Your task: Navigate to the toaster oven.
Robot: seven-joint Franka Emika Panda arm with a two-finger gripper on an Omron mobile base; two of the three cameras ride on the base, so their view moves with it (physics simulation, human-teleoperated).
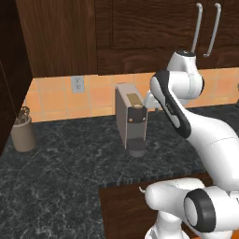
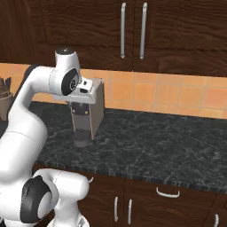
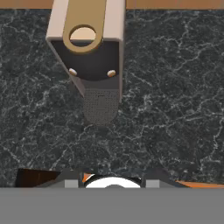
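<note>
- Facing a coffee machine (image 1: 130, 119) on the dark counter (image 1: 70, 163), with a utensil crock (image 1: 22, 133) at far left under wood cabinets (image 2: 133, 31).
- Toaster oven: nowhere in these frames, so its place is unknown; base likely needs to drive on.
- Gripper: fingertips barely peek into the hand view; spread or closed, cannot tell. Holds nothing visible.
- Judgement: oven would be heavy, rigid, with a fragile glass door; no grasp is needed, only the approach.

The white arm (image 2: 26, 115) hides part of the tall beige coffee machine (image 2: 91, 113); the beige utensil crock (image 2: 4, 104) is cut by the frame edge.
</note>
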